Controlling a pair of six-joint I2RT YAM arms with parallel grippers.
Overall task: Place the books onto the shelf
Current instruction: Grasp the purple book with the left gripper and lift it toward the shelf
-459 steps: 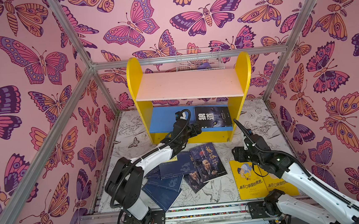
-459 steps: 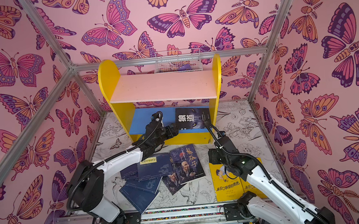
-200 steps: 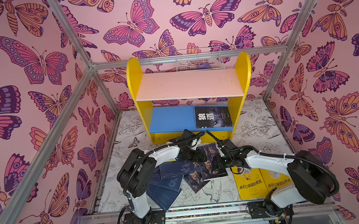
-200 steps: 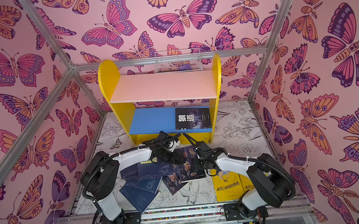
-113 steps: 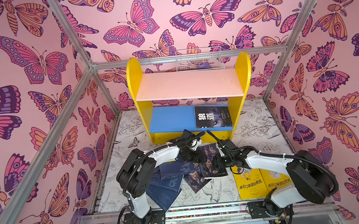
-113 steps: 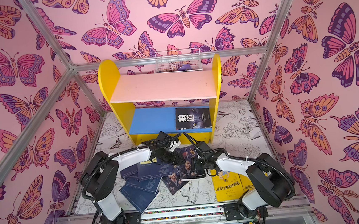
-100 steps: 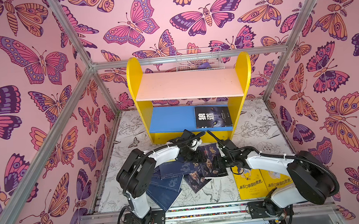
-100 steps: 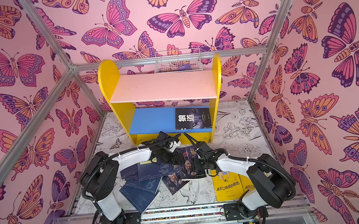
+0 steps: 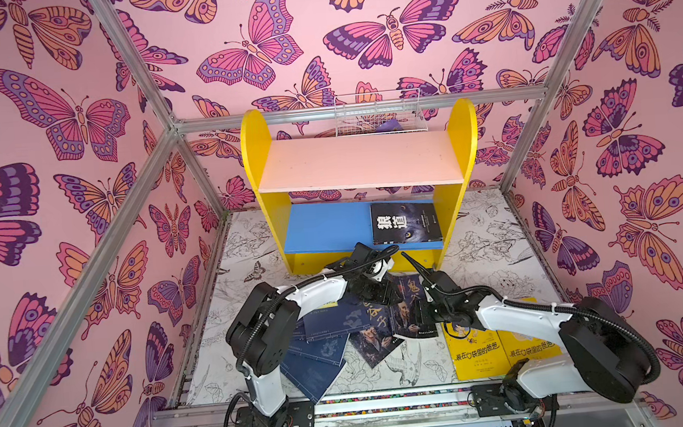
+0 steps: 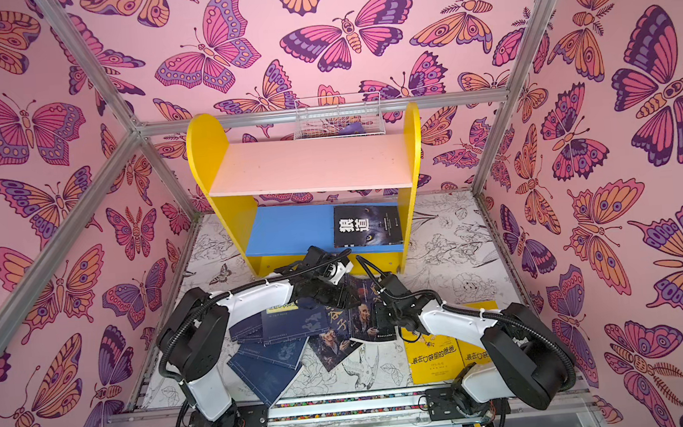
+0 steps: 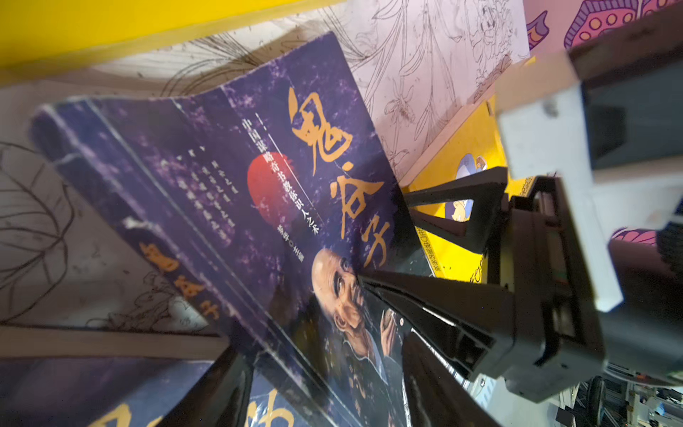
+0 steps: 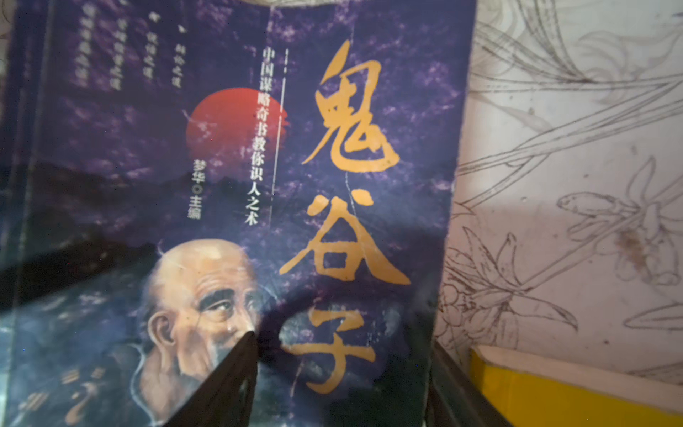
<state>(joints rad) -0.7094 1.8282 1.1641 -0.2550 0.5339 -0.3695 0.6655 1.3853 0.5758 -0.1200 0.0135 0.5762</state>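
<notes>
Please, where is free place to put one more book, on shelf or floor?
Free: the whole pink upper board; the blue lower board, from the left yellow panel to the wolf book; the floor between each yellow panel and the nearer wall. Crowded: the floor in front of the shelf, under overlapping books.

Left fingers (image 11: 218, 384) off the shelf (image 9: 361, 163) down to portrait book (image 12: 258, 148), narrowing, right fingers (image 12: 229, 373) lowered to it.

Left arm (image 9: 308, 294) and right arm (image 9: 514, 313) — white link shells, black round joint housings, black cables (image 9: 417, 265) with white ties, black bolted base plates (image 9: 301, 418) opposite the shelf (image 9: 257, 146).
</notes>
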